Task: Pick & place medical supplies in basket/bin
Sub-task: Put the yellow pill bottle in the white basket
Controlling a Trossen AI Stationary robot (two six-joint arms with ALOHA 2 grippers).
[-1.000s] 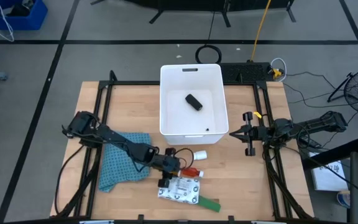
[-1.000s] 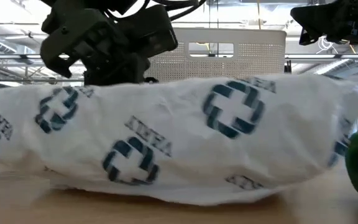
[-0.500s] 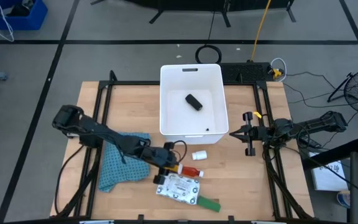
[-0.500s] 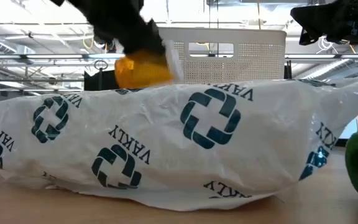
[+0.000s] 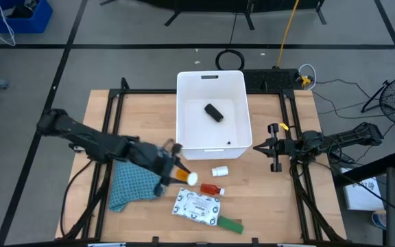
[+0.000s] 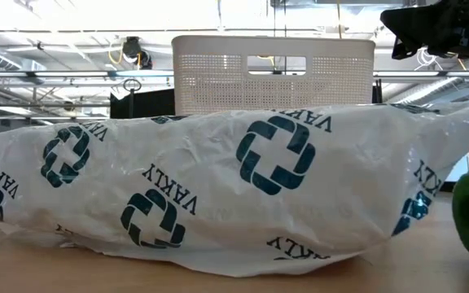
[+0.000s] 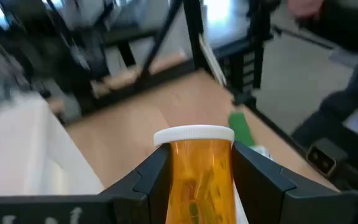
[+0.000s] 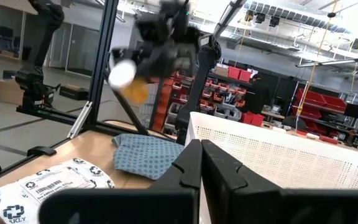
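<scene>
My left gripper (image 5: 178, 173) hangs above the table between the blue cloth and the white tub (image 5: 233, 82), shut on an orange pill bottle (image 7: 196, 176) with a white cap. Inside the tub lies the black block (image 5: 213, 112). On the table near the tub lie the small white cylinder (image 5: 219, 171), the red-orange bottle (image 5: 211, 189), the white printed packet (image 5: 197, 206) and the green block (image 5: 230, 224). The packet (image 6: 218, 187) fills the low view. My right gripper (image 5: 274, 148) waits shut at the table's right side. My left gripper pinches the orange bottle's body (image 7: 194, 186) between its two fingers (image 7: 149, 177), one on each side. The fingers lie along the bottle, and its white cap (image 7: 193, 134) sticks out past the fingertips. The bottle is lifted clear of the table, lying about level.
The blue cloth (image 5: 134, 185) lies under my left arm, near the table's left side. The black frame rails run along the table's left and right edges. Bare wood shows to the right of the small items, up to the near edge.
My left gripper has risen from the table beside the packet and drawn back a little toward the left and far side, carrying the orange bottle up clear of the table and out of the low view. The packet shifted slightly as the gripper left.
</scene>
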